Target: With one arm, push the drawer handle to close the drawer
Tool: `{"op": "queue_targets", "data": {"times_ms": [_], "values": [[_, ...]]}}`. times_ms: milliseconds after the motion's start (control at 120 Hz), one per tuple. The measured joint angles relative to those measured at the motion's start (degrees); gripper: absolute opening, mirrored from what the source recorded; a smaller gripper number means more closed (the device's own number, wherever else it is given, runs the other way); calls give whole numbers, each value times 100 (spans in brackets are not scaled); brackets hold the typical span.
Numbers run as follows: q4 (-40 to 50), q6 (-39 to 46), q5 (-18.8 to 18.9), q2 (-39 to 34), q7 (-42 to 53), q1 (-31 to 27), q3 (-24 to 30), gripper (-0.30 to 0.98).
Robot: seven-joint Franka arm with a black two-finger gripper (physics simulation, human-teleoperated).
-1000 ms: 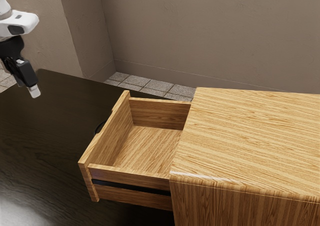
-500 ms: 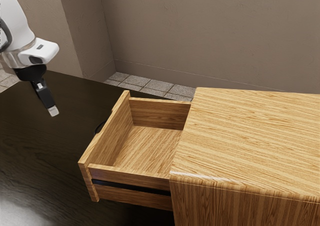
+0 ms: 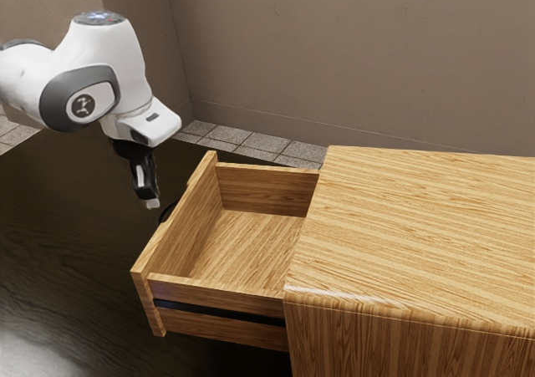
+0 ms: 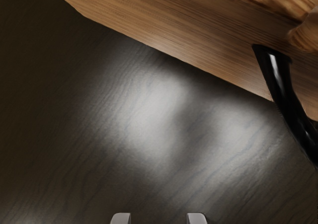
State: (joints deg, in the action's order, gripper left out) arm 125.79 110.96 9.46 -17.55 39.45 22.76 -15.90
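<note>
My gripper (image 3: 151, 202) hangs over the table just off the outer side of the drawer front, close to the black curved handle (image 3: 165, 213). In the wrist view the fingertips of the gripper (image 4: 159, 218) stand apart with nothing between them, so it is open. The wooden drawer (image 3: 251, 243) is pulled well out of the cabinet (image 3: 418, 226), and its inside holds nothing. The wrist view shows the handle (image 4: 282, 82) on the drawer front (image 4: 174, 40), apart from the fingertips. The handle's far portion is partly hidden behind the drawer front in the exterior view.
The dark wooden table (image 3: 67, 252) extends around the drawer's front. Behind it are a tiled floor (image 3: 251, 140) and a plain wall (image 3: 351, 59). The cabinet fills the exterior view's right.
The arm has come in farther from the exterior view's left, carrying my gripper rightward and lower toward the handle. The drawer and cabinet have stayed put.
</note>
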Motion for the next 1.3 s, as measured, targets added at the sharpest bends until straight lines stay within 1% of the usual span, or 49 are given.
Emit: {"op": "queue_targets", "data": {"times_ms": [75,167,300,417,592,975,1300], "values": [[3,66,-11,45,155,55,125,2],[25,124,-22,80,323,64,158,-3],[29,214,-36,171,561,138,171,-7],[9,351,-133,312,758,194,198,-9],[-31,498,-269,406,992,202,317,-9],[-102,547,-753,481,1299,215,729,-10],[-319,517,-927,623,1348,586,805,-10]]}}
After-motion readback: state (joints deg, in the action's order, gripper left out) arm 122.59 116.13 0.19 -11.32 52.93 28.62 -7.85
